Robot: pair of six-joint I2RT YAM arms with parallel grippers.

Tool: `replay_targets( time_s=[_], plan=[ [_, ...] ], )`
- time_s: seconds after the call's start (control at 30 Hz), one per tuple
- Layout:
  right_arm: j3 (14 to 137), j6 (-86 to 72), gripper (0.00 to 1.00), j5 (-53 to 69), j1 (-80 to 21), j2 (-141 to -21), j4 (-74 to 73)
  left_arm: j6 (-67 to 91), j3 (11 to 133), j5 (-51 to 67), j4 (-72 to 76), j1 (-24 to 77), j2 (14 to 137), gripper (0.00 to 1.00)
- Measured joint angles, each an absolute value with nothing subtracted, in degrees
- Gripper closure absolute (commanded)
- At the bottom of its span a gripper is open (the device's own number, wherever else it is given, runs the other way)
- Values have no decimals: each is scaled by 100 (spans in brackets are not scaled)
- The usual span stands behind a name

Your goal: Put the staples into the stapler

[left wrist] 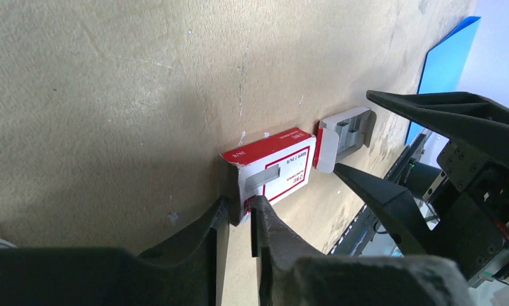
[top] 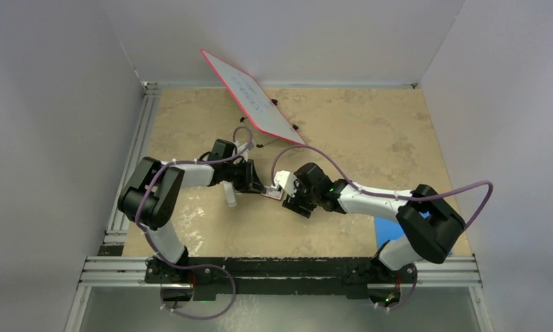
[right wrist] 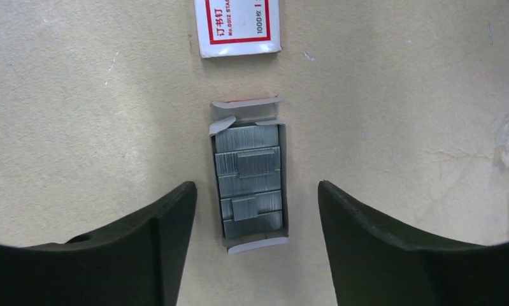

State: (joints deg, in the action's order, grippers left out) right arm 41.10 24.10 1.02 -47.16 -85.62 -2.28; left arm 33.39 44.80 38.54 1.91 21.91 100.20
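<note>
The staples box is pulled apart into two pieces on the tan table. Its red-and-white sleeve [left wrist: 277, 169] lies flat, and my left gripper [left wrist: 239, 207] is starting to open at its near corner. The sleeve also shows at the top of the right wrist view [right wrist: 237, 27]. The grey inner tray [right wrist: 248, 175], full of staple strips, lies open on the table just to the right of the sleeve [left wrist: 344, 135]. My right gripper [right wrist: 255, 185] is open, one finger on each side of the tray, touching nothing. The white stapler [top: 230, 196] lies on the table just below my left gripper [top: 256, 185].
A red-framed whiteboard [top: 252, 97] leans at the back of the table. A blue pad [top: 387, 232] lies by the right arm's base and shows in the left wrist view [left wrist: 449, 64]. White walls enclose the table on three sides.
</note>
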Motion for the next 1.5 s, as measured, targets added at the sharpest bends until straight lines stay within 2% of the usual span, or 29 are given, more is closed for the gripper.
replay_targets(
  time_s=[0.2, 0.4, 0.57, 0.73, 0.93, 0.97, 1.13, 1.2, 1.27, 1.4, 1.5],
  plan=[
    [4112, 2161, 18, 84, -4711, -8296, -325, 3450, 4480, 3854, 207, 2187, 9832, 69],
    [4198, 1743, 18, 47, -4711, -7424, -239, 3658, 4480, 3798, 152, 2187, 9284, 61],
    [4381, 1103, 17, -270, -4711, -6838, 60, 3752, 4477, 3291, -248, 2187, 8383, 49],
    [4386, 3, 18, -956, -4713, -6357, 222, 3765, 4429, 2757, -591, 2187, 7557, 42],
    [3979, -1116, 7, -1586, -4711, -5240, 733, 3629, 4320, 2233, -1024, 2329, 7000, 32],
    [3911, -1291, 2, -1627, -4711, -5059, 773, 3614, 4318, 2147, -1087, 2410, 6965, 31],
    [3916, -2502, 1, -1887, -4711, -4794, 617, 3575, 4265, 1632, -1293, 3166, 6908, 29],
    [3931, -2849, 10, -1907, -4711, -4917, 464, 3599, 4141, 1599, -1282, 3361, 6908, 29],
    [3931, -3197, 27, -1970, -4711, -5146, 191, 3682, 3979, 1594, -1227, 3465, 6910, 32],
    [3933, -3850, 50, -2078, -4711, -5631, -316, 3970, 3638, 1647, -932, 3664, 7024, 44],
    [3935, -4394, 58, -2084, -4711, -5968, -539, 4250, 3505, 1691, -650, 3848, 7341, 53]
  ],
)
